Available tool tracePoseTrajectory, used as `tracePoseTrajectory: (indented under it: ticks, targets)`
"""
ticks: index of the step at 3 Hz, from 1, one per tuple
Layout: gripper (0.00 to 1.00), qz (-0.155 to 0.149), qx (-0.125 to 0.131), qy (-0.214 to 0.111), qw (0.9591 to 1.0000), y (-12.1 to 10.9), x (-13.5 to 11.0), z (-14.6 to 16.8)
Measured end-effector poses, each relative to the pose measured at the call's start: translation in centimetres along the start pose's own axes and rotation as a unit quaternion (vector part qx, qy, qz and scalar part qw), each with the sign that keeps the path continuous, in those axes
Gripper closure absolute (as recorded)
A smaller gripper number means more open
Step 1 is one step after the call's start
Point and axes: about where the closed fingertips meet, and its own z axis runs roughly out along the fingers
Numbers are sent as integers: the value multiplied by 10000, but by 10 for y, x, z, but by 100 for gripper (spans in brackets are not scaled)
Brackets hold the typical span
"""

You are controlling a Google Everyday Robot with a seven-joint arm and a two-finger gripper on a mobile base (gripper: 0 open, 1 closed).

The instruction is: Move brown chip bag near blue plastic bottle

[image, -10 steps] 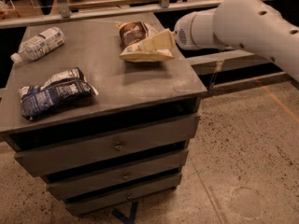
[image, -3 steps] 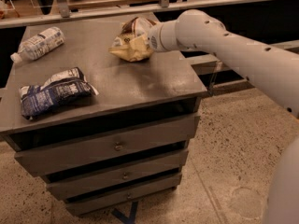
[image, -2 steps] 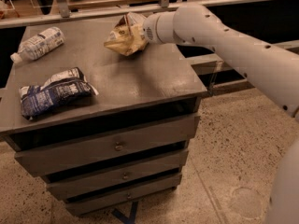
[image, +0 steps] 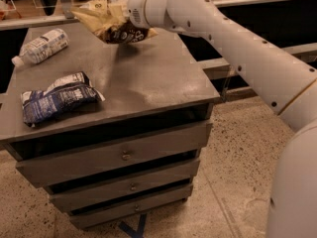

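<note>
Hanging over the far side of the desk (image: 153,78), the claw (image: 127,20) is clamped on the brown chip bag (image: 105,18), which juts leftward from it, clear of the surface. The blue plastic bottle (image: 42,46) lies on its side, lower and further left of the claw.

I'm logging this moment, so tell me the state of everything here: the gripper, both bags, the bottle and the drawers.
Gripper: above the back of the cabinet, shut on the chip bag.
Chip bag: held in the air, off the cabinet top.
Bottle: lying on its side, back left, cap on.
Blue bag: lying flat, front left.
Drawers: all shut.
</note>
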Motion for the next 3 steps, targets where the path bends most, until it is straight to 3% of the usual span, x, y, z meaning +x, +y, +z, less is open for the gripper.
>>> tracePoseTrajectory:
  ticks: [2, 3]
  targets:
    - [100, -92, -699, -651, 9954, 48, -51, 39]
    - [100, -121, -995, -652, 9928, 72, -54, 57]
